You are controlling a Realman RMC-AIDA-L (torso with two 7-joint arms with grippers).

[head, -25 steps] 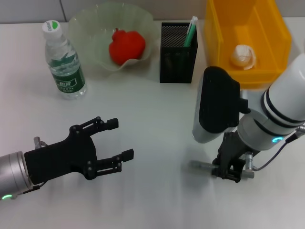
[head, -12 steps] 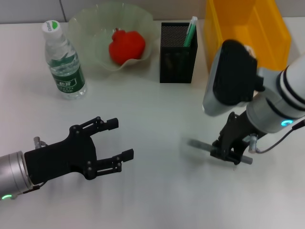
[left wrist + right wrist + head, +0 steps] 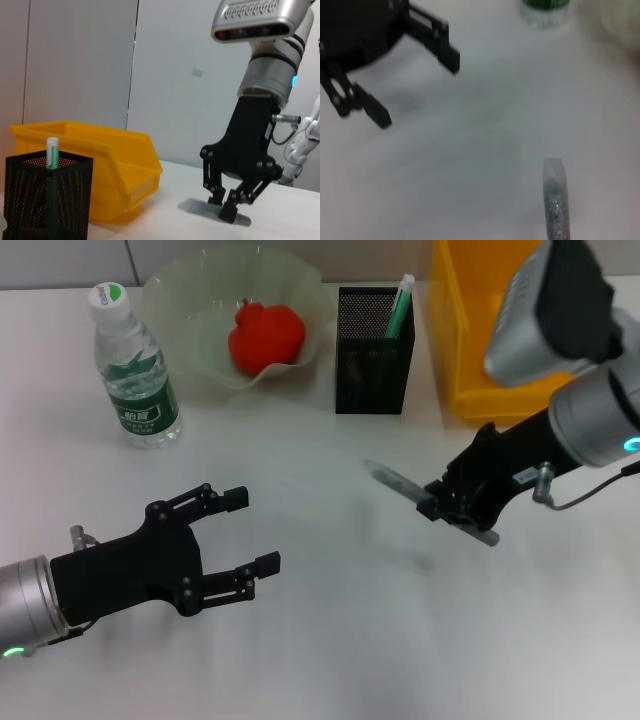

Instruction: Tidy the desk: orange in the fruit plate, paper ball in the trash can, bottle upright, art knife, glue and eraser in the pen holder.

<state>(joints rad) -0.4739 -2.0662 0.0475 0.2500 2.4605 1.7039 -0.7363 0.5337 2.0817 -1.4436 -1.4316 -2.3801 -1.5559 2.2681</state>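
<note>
1. Right gripper (image 3: 455, 508) pinches the art knife (image 3: 395, 480) across its middle; both ends of the grey knife stick out past the closed fingers.
2. Change from one second ago: the knife then lay on the desk (image 3: 320, 640) under the gripper. It has since been lifted, tilted, and carried toward the pen holder (image 3: 373, 337).
3. In the left wrist view the knife (image 3: 200, 207) hangs just above the desk, gripped by the right gripper (image 3: 227, 205), beside the yellow bin (image 3: 100, 165).
4. Left gripper (image 3: 245, 565) sits low over the near-left desk with fingers spread, holding nothing; its position is unchanged across the frames.
5. Pen holder stands between the fruit plate (image 3: 190, 300) and the yellow bin, with a green-and-white stick (image 3: 400, 305) already inside.
6. Bottle (image 3: 133, 368) stands upright left of the plate. A red fruit (image 3: 265, 335) sits in the plate.
</note>
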